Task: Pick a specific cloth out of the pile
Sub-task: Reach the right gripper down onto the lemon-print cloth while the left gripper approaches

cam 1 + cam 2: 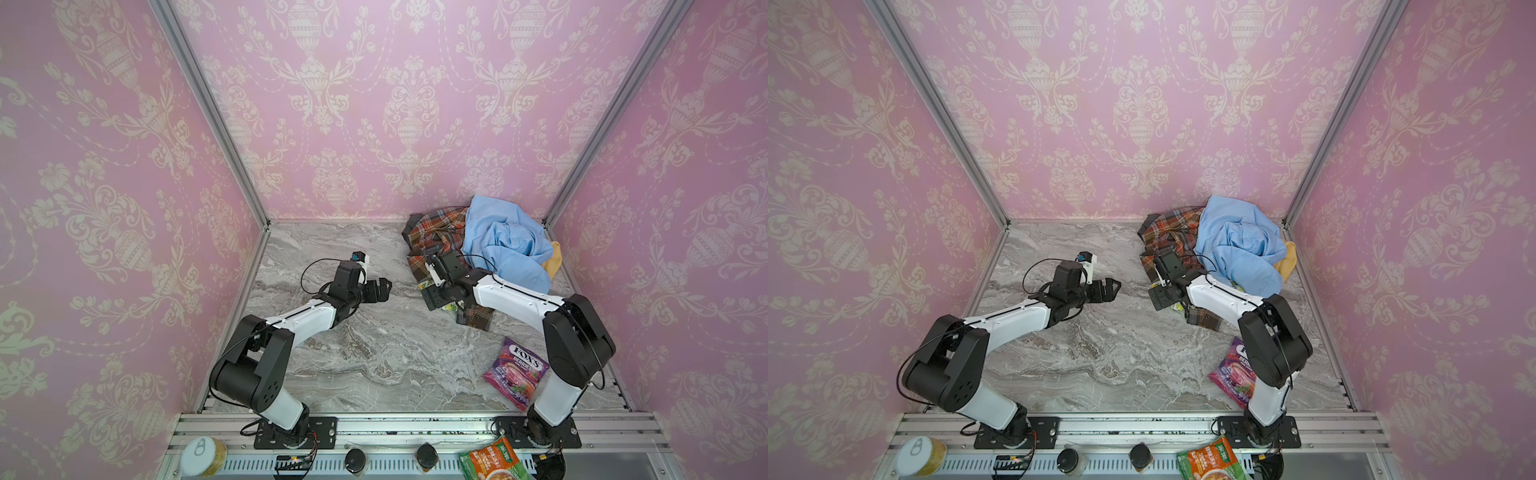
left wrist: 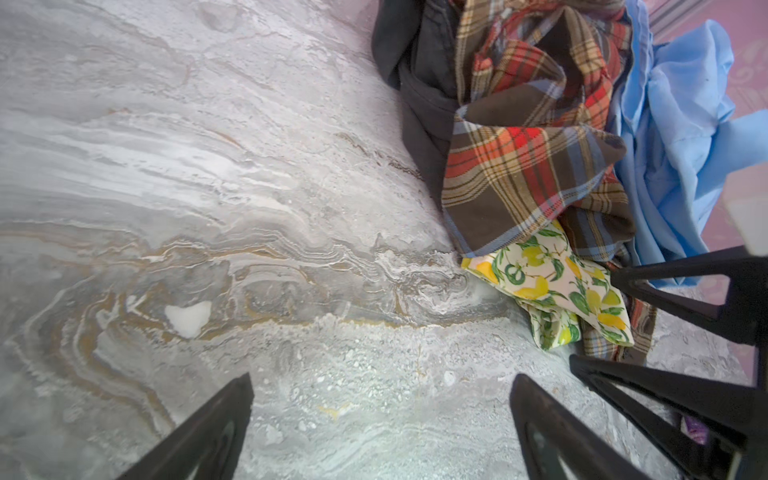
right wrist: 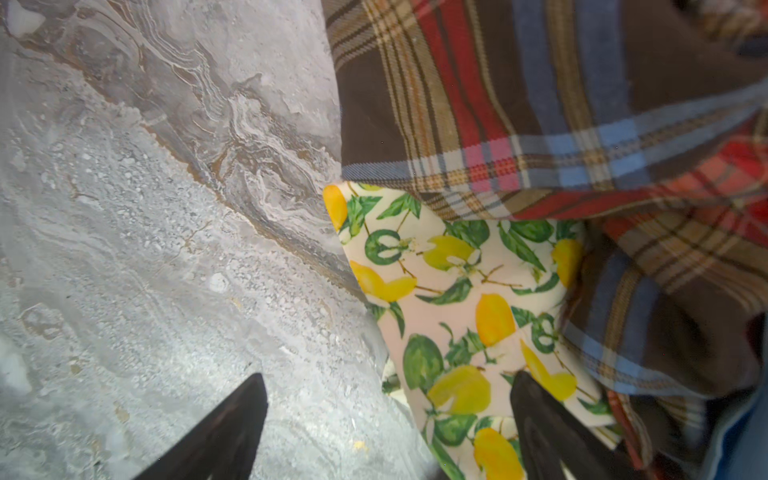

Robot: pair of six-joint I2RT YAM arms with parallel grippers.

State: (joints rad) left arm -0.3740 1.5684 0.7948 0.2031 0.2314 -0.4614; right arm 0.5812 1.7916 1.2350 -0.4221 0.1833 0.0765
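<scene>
Peeking from under the pile (image 2: 536,137): the cloth (image 2: 552,278)

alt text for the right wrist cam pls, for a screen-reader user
A white lemon-print cloth pokes out from under a brown-red plaid shirt on a grey marble table. The right claw is open, one finger over the cloth, the other over bare table.

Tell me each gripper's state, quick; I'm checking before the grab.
Left gripper: open, holding nothing.
Right gripper: open, at the edge of the lemon cloth, nothing gripped.
</scene>
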